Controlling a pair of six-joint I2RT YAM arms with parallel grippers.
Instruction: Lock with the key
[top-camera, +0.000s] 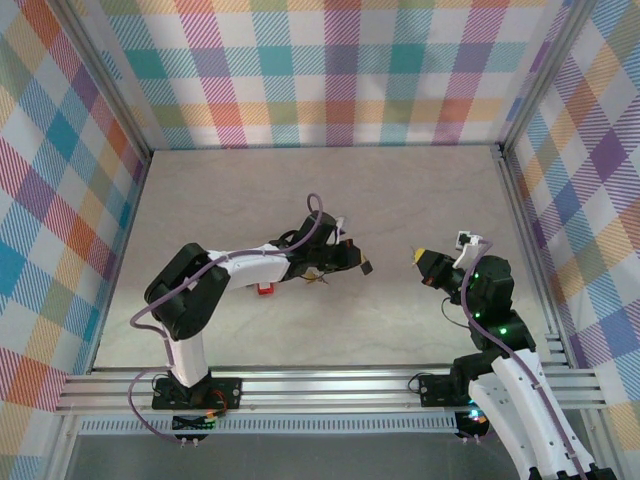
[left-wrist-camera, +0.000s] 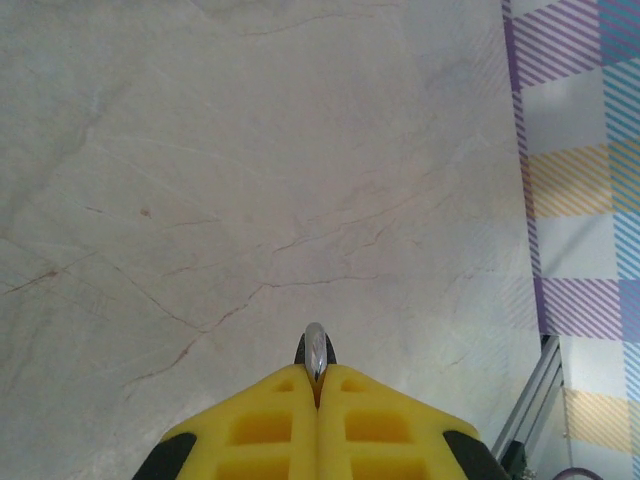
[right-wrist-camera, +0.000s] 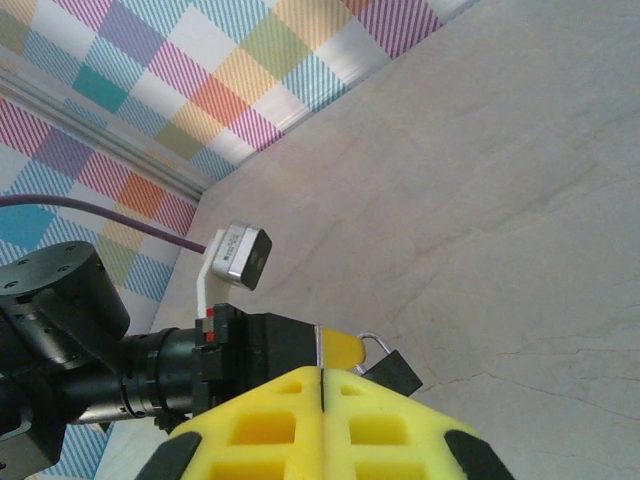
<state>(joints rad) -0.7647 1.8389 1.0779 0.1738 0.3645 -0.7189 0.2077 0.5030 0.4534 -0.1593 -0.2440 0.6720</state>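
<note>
**A:** What is at the left side?

**B:** On the counter (top-camera: 250, 190), under the left arm (top-camera: 240, 268), lies a small red thing (top-camera: 265, 289). Just right of it is a small brass-coloured thing (top-camera: 318, 278). It is too small, so I cannot tell whether it is the key.

**A:** And the left fingers (top-camera: 356, 262)?

**B:** They are clenched on the lock (top-camera: 367, 268). In the left wrist view the yellow tips (left-wrist-camera: 310, 385) are pressed together, and a silver curved piece (left-wrist-camera: 316, 350) comes out between them, with black behind it. The right wrist view shows it more clearly: a black body with a silver shackle (right-wrist-camera: 392, 368), right at the yellow tip (right-wrist-camera: 340, 348) of the left arm.

**A:** So where is the lock?

**B:** Near the middle of the counter, between the two arms. It is at the left tips and apart from the right ones.

**A:** And the right fingers (top-camera: 420, 257)?

**B:** They are pressed together too (right-wrist-camera: 312, 385), with nothing seen between them. They point toward the lock.
</note>
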